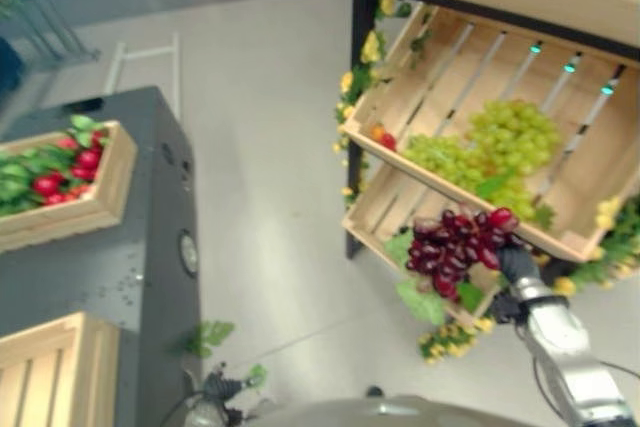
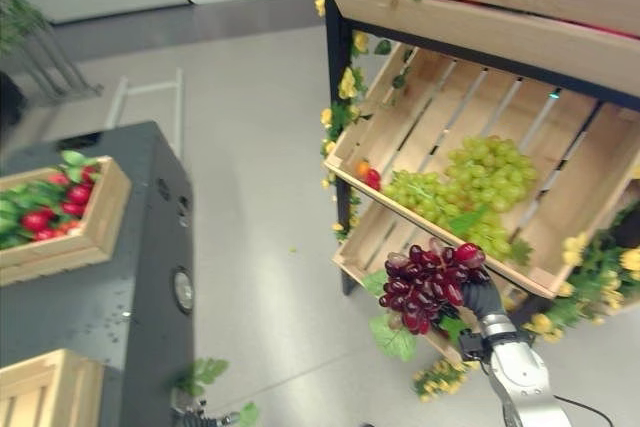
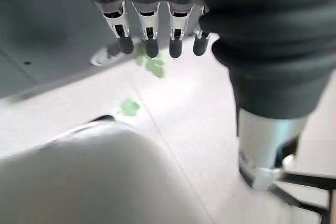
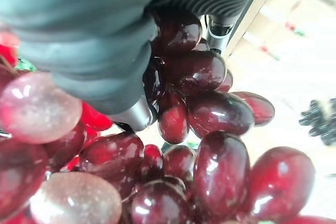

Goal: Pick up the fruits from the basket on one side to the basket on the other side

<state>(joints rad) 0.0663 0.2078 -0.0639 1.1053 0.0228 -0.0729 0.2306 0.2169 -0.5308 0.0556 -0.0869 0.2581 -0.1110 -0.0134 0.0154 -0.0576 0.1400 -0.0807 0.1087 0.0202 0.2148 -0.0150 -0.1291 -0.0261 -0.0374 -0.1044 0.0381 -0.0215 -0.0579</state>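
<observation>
Right hand (image 2: 484, 299) clamped on dark red grape bunch (image 2: 424, 284), clear of the slatted wooden crate (image 2: 545, 212) on the right

Loose grapes may drop while moving by the shelf crates on the right; left hand (image 3: 152, 30) hangs low, fingers relaxed

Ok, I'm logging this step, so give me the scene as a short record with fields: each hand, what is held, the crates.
right hand: shut on the red grapes, held up in front of the shelf crate
left hand: beside the dark cabinet, fingers relaxed, holding nothing
shelf crate: tilted, holds green grapes
crate on the dark cabinet: red fruits with green leaves
</observation>
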